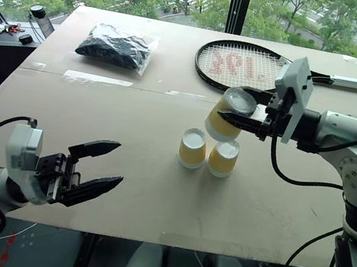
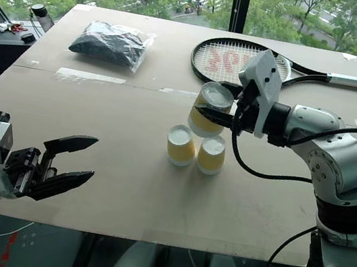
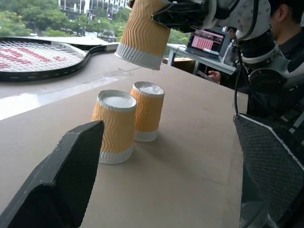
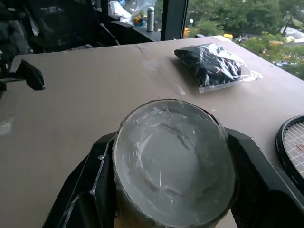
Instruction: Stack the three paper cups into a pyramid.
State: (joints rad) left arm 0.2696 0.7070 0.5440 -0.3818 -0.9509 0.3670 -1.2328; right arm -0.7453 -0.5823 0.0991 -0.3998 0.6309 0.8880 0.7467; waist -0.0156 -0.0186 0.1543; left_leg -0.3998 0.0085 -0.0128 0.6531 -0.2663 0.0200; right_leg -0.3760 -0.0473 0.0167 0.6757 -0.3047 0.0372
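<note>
Held cup: the third cup (image 1: 228,113) is hanging in the air, upside down and tilted, just above and slightly behind the two on the tabletop; its yellow-orange side is sitting between the two black fingers, white base facing up

Base pair: two cups (image 1: 207,152) are standing inverted and upright, side by side and touching or very nearly so, near the middle of the tabletop (image 1: 123,179); they are forming the bottom row of the pyramid

Right gripper (image 1: 236,118): its jaws are clenching the third cup across its side, reaching in level from the right; the wrist view is looking straight at the cup's white base, with a finger on either side

Step in hand: by my reading, the carry of the top cup over the base pair; the pyramid is not yet built

Next move: it is calling for levelling the cup, centring it over the seam between the two bases, lowering until it is resting on both, then letting go gently; off-centre, it could tip or nudge the pair apart

Left gripper (image 1: 90,170): its jaws are standing wide and empty, hovering low at the near left, well apart from the cups

Surroundings: a racket (image 1: 244,66) is lying behind the cups; a black bag in clear plastic (image 1: 116,46) is lying far left
</note>
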